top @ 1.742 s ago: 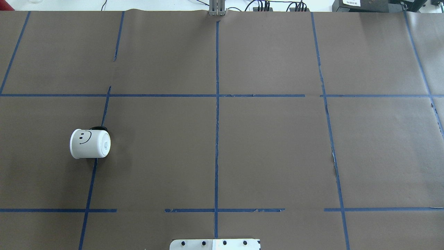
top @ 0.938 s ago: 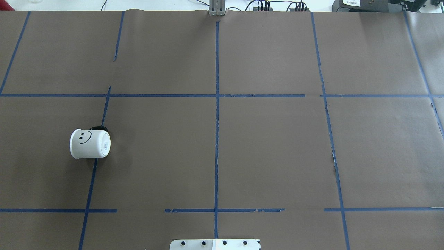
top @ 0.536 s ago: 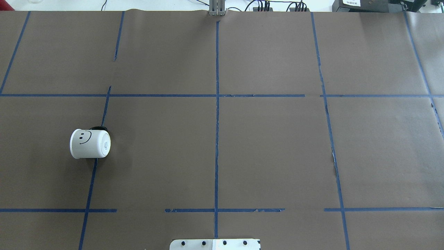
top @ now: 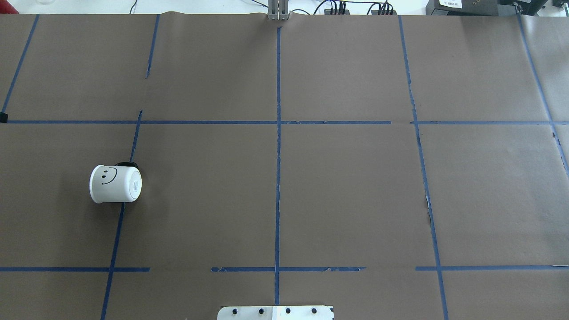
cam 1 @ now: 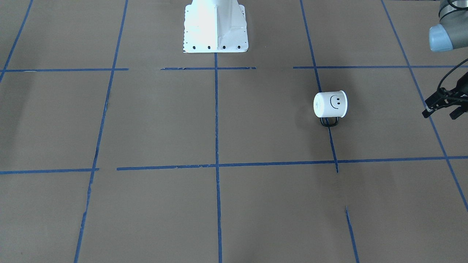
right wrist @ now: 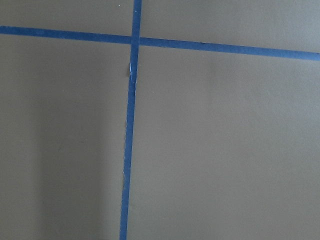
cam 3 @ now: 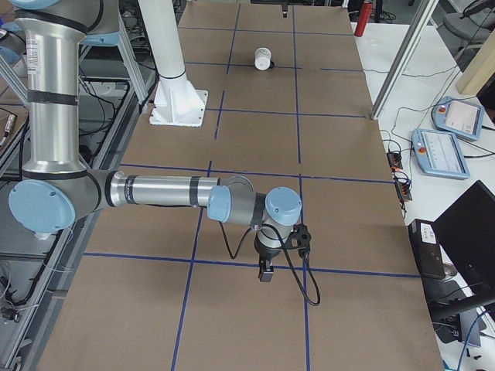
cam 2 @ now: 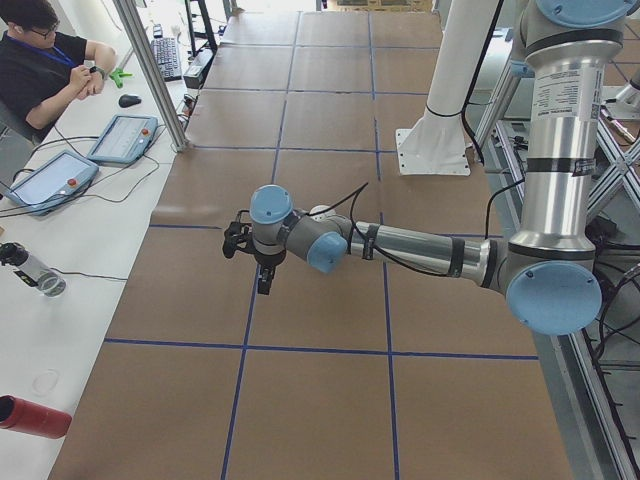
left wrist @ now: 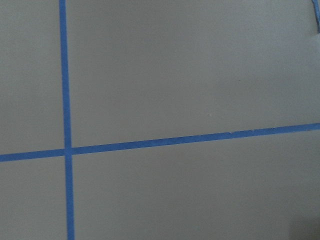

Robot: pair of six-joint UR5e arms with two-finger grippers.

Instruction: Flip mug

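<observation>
Now | mug [top: 115, 184] lies on its side near the desk's left edge, untouched | left gripper [cam 1: 440, 113] hovers spread wide, closer to that edge | right gripper [cam 3: 267, 270]: cannot tell | tip: come in low, pinch the rim, rotate upright slowly.

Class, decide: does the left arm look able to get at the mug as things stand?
Likely yes: the left gripper hovers off to one side of the mug, with only bare brown paper between them, and nothing covers the mug.
</observation>
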